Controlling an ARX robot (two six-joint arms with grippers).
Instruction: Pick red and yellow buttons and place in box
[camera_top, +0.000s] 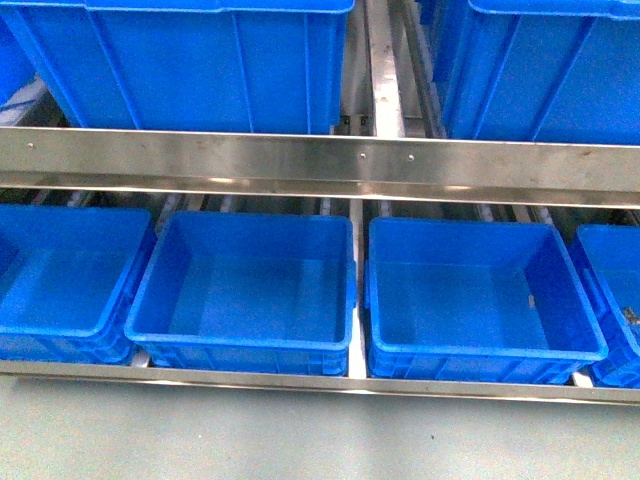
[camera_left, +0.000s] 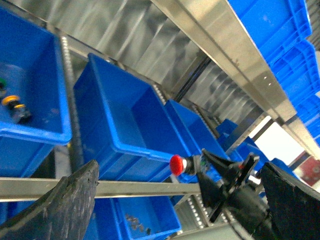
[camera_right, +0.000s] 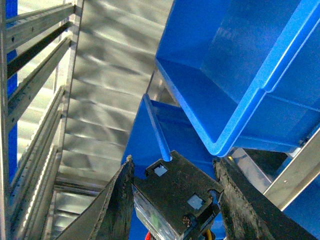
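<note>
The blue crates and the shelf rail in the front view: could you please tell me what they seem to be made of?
The blue crates look like moulded plastic with a semi-gloss finish: uniform colour, rolled rims, ribbed walls, soft highlights. The shelf rail appears to be brushed metal, probably steel or aluminium: silvery sheen, streaky reflections, small fasteners.

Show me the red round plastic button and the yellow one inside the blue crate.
Red round plastic button (camera_left: 176, 164): left wrist view, centre of its cap.
Yellow round plastic button (camera_left: 10, 101): left wrist view, its top.
</note>
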